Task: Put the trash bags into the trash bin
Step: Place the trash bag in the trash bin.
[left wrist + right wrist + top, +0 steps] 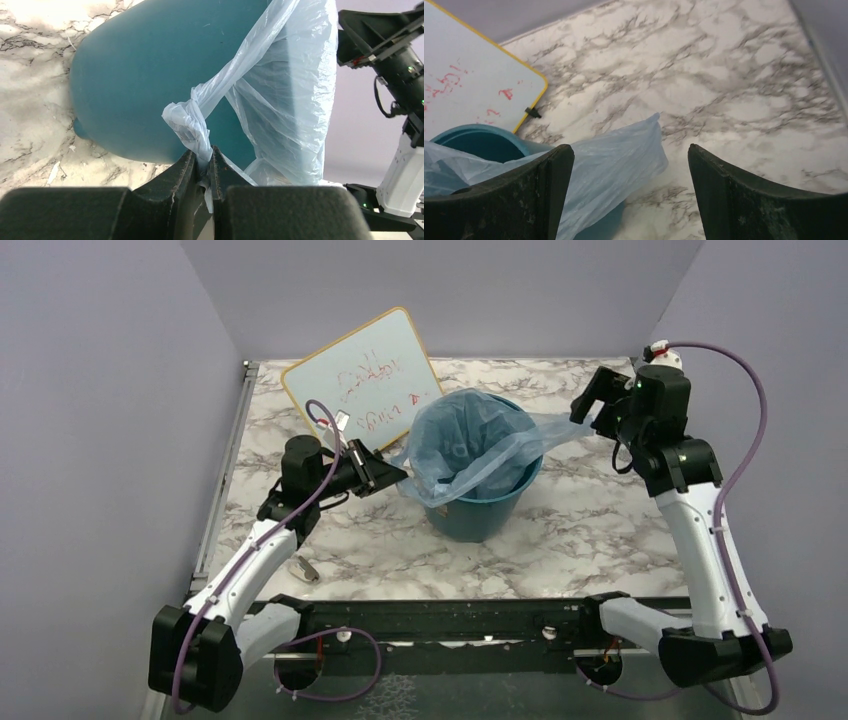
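Observation:
The teal trash bin [487, 512] stands at the middle of the table. The pale-blue trash bag [470, 440] lies draped in and over its mouth. One bag corner sticks out to the right past the rim [562, 425]. My left gripper [392, 472] is at the bin's left side, shut on a bunched corner of the bag [192, 122], with the bin wall [145, 75] just behind it. My right gripper [588, 405] hovers right of the bin, open and empty. The loose bag corner [616, 160] hangs below, between its fingers [549, 185], and the bin rim [479, 135] shows at the left.
A whiteboard [362, 385] with red writing and a yellow edge leans behind the bin at the back left; it also shows in the right wrist view [469, 80]. A small clear object [305, 568] lies beside the left arm. The table rail [470, 615] runs along the front.

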